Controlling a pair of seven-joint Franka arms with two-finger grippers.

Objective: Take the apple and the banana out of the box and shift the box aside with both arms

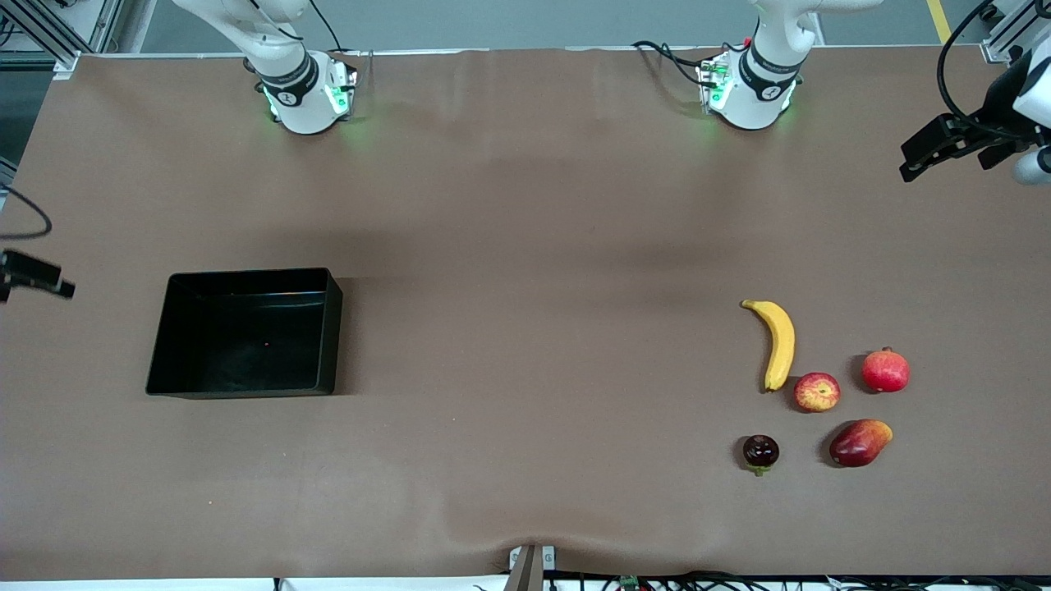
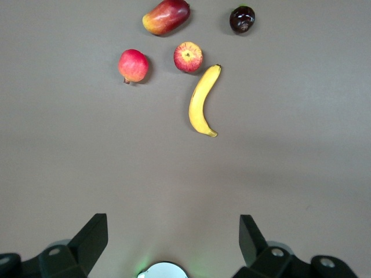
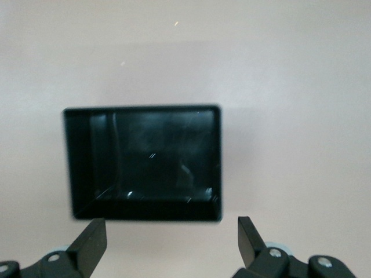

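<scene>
The yellow banana (image 1: 778, 345) lies on the brown table toward the left arm's end, and it also shows in the left wrist view (image 2: 200, 101). The red-and-yellow apple (image 1: 817, 391) sits beside its lower tip (image 2: 188, 57). The black box (image 1: 328, 328) stands empty toward the right arm's end, seen from above in the right wrist view (image 3: 145, 156). My left gripper (image 1: 944, 156) is open and empty, up over the table's edge at the left arm's end (image 2: 173, 231). My right gripper (image 1: 37, 277) is open and empty, over the table's edge beside the box (image 3: 171, 231).
A plain red round fruit with a crown tip (image 1: 886, 371) (image 2: 133, 65) sits beside the apple. A red-orange mango (image 1: 859, 443) and a small dark maroon fruit (image 1: 760, 451) lie nearer the front camera (image 2: 166, 16) (image 2: 242, 18). The arm bases stand along the table's back edge.
</scene>
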